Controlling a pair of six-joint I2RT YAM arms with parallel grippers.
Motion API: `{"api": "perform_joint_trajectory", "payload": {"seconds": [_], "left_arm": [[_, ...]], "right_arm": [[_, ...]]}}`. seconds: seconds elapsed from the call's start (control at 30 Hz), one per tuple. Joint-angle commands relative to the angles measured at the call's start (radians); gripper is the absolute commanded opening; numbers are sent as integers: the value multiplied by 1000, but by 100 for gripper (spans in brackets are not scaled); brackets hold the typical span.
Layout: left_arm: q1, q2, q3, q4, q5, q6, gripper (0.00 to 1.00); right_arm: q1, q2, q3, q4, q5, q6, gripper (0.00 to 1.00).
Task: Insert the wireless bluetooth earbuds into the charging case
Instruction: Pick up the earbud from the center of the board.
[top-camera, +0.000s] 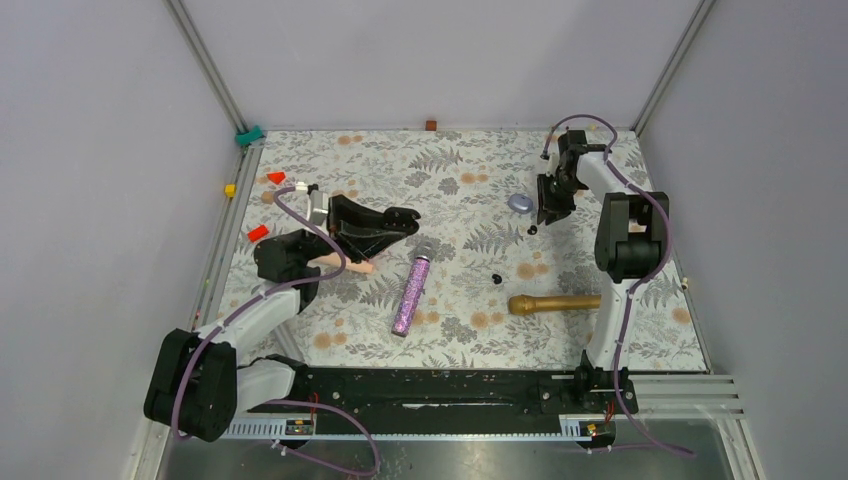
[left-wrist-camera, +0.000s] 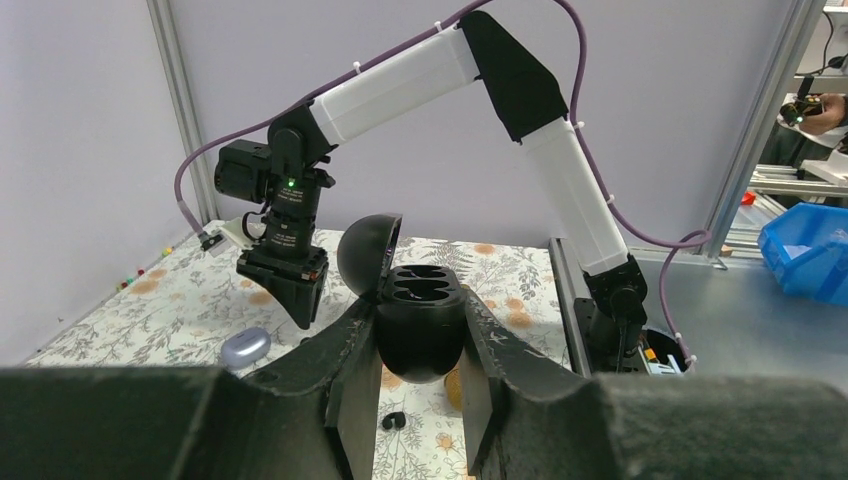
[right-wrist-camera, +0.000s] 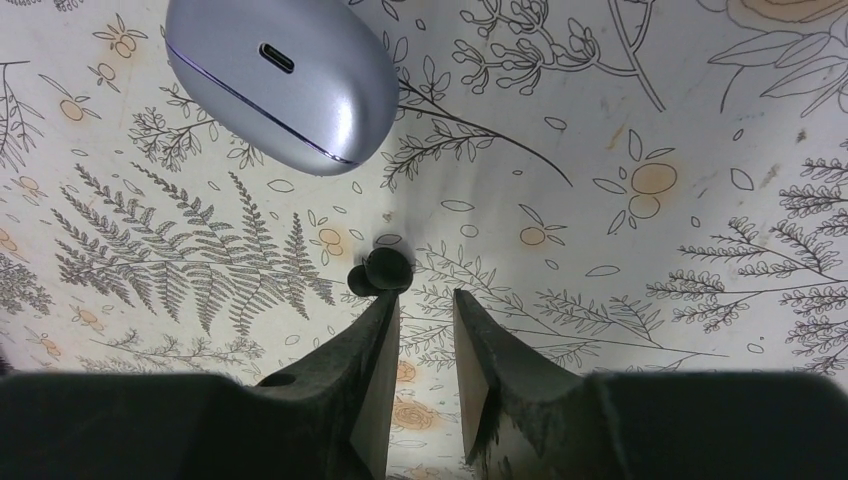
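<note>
My left gripper (left-wrist-camera: 420, 305) is shut on the black charging case (left-wrist-camera: 420, 345) and holds it above the table. Its lid stands open and both sockets look empty. From above, this gripper (top-camera: 403, 217) is left of centre. One small black earbud (right-wrist-camera: 385, 270) lies on the floral mat, close to the tip of my right gripper's left finger, outside the gap. My right gripper (right-wrist-camera: 425, 297) is open by a narrow gap with nothing between its fingers. It hangs at the back right (top-camera: 548, 212) over that earbud (top-camera: 532, 230). A second earbud (top-camera: 496, 278) lies nearer the middle.
A lavender oval case (right-wrist-camera: 285, 85) lies shut just beyond the right gripper. A glittery purple microphone (top-camera: 411, 292) and a gold microphone (top-camera: 553, 303) lie towards the front. Red blocks (top-camera: 257, 232) and a yellow block (top-camera: 229, 189) sit by the left edge.
</note>
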Motion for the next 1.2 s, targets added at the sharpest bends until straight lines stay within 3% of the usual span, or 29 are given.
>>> {"api": "perform_joint_trajectory", "payload": {"seconds": [0.0, 0.2, 0.53, 0.77, 1.17], "left_arm": [[-5, -36, -4, 17, 12, 47, 0], [-8, -41, -2, 16, 15, 52, 0], [-8, -70, -5, -19, 19, 88, 0], [-8, -79, -5, -26, 25, 92, 0], [-7, -68, 4, -32, 34, 97, 0]], "right_arm": [[16, 20, 48, -51, 30, 4, 34], [57, 29, 77, -78, 101, -38, 34], [127, 77, 167, -143, 146, -69, 44], [132, 71, 159, -150, 178, -113, 70], [176, 113, 229, -281, 182, -522, 79]]}}
